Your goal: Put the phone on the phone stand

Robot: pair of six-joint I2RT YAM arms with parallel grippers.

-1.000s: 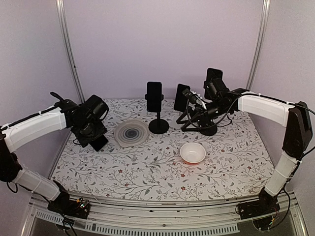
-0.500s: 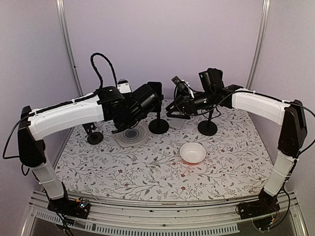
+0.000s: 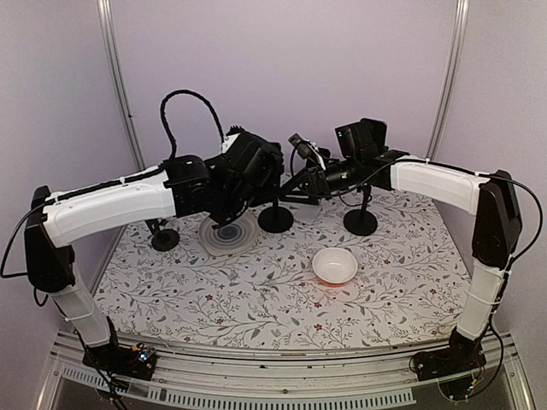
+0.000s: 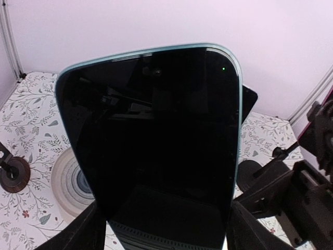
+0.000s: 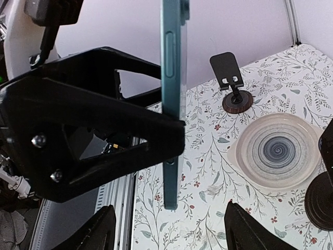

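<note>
The phone has a black screen and a teal rim. It stands upright, gripped at its lower end by my left gripper, which is shut on it above the middle of the table. In the right wrist view the phone shows edge-on, pinched by a black left finger. My right gripper is open, its fingers wide apart on either side of the phone's lower end, not touching it. The middle phone stand stands just behind the phone, its head peeking past it.
A second tall stand is at the back right. A small stand is at the left, also in the right wrist view. A grey spiral plate lies left of the middle stand. A white bowl sits in front.
My left arm swung from the far left to the middle and now holds the phone. My right gripper moved left and up from the right stand to the phone.
</note>
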